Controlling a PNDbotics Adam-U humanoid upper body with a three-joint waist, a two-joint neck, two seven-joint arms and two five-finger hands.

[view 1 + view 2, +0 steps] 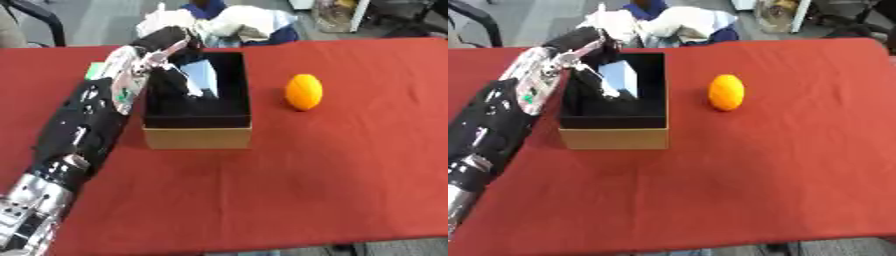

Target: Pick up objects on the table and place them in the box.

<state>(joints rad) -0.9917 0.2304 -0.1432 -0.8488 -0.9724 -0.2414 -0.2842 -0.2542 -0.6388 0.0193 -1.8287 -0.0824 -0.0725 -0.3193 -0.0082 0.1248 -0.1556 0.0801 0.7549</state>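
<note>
Red cloth covered our table (332, 190). Nearest us, our left arm (79, 135) reached up and over the box (614, 137), which sat open with black lining. Our left hand (579, 47) hung above it, fingers curled around a pale blue object (620, 77). Beside the box lay an orange (304, 92).

Black and silver left arm

The left arm (83, 130) has a black forearm shell, a silver segment near the elbow, a silver wrist with green marks, and a black left hand (166, 42).
</note>
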